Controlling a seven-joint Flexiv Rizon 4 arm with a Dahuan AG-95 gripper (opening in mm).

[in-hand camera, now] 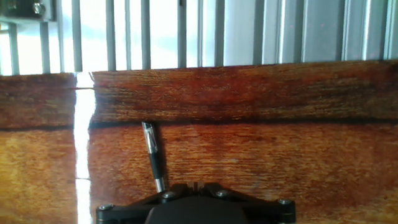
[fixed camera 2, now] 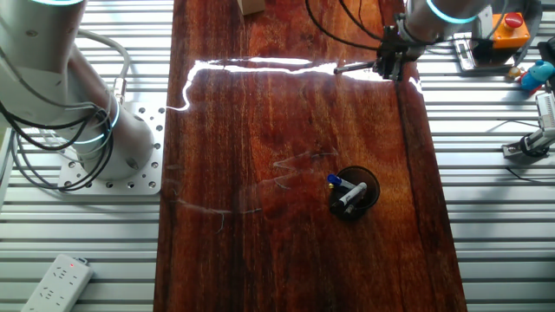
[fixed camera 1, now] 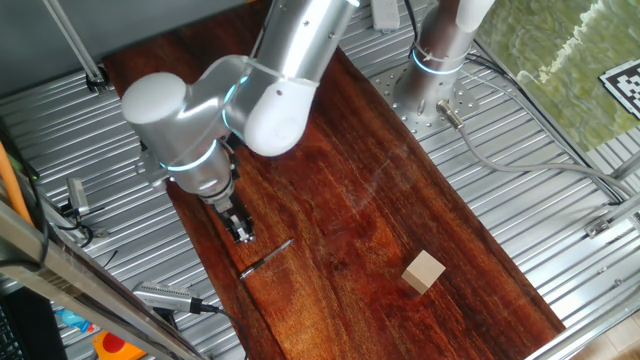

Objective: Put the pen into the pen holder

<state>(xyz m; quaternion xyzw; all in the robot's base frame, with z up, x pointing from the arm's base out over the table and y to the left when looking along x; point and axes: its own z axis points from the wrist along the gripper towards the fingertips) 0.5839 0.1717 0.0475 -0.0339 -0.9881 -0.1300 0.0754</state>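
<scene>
The gripper [fixed camera 1: 243, 233] hangs just beside the pen [fixed camera 1: 266, 258], which lies flat near the table [fixed camera 1: 380, 210] edge; its jaws are shut. An off-centre grab could roll the slim pen away, far from the holder [fixed camera 2: 354, 192].

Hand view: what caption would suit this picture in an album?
Looking down from the gripper, a slim dark pen lies flat on the wooden table, near its edge.

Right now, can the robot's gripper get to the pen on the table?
Probably yes. The gripper hangs just above the wood, right beside the pen, which lies flat and alone. Nothing sits between them; the block is far off. The gripper is closed.
</scene>
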